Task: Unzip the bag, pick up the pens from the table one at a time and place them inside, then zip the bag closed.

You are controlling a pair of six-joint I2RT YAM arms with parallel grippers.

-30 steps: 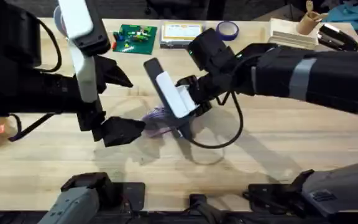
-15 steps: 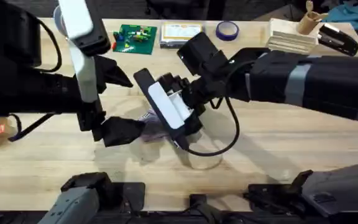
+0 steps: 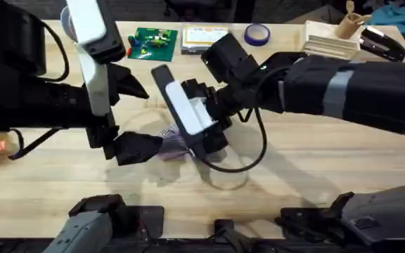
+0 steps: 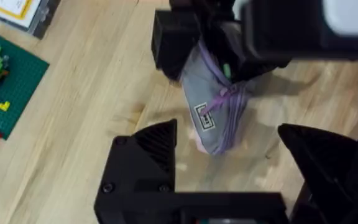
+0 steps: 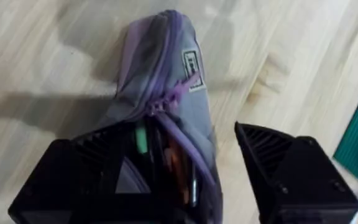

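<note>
The lavender bag (image 3: 176,144) lies on the table (image 3: 315,169) between both arms, its grey label patch (image 4: 204,116) facing up. In the right wrist view the bag (image 5: 166,74) is unzipped at the near end, the zipper pull (image 5: 180,93) partway along. Pens (image 5: 173,163) with green and orange parts show inside the opening. My right gripper (image 5: 185,168) is open, its fingers straddling that open end from above. My left gripper (image 4: 229,155) is open too, just left of the bag's closed end, fingers apart from the fabric.
Along the table's far edge sit a green baseplate with small bricks (image 3: 153,42), a clear box with a yellow label (image 3: 204,39), a blue tape roll (image 3: 257,33), a wooden stack (image 3: 332,43) and a black stapler (image 3: 382,42). Bare wood stretches to the right.
My right gripper has shifted left and a little away from me over the bag. The left arm has stayed still.
</note>
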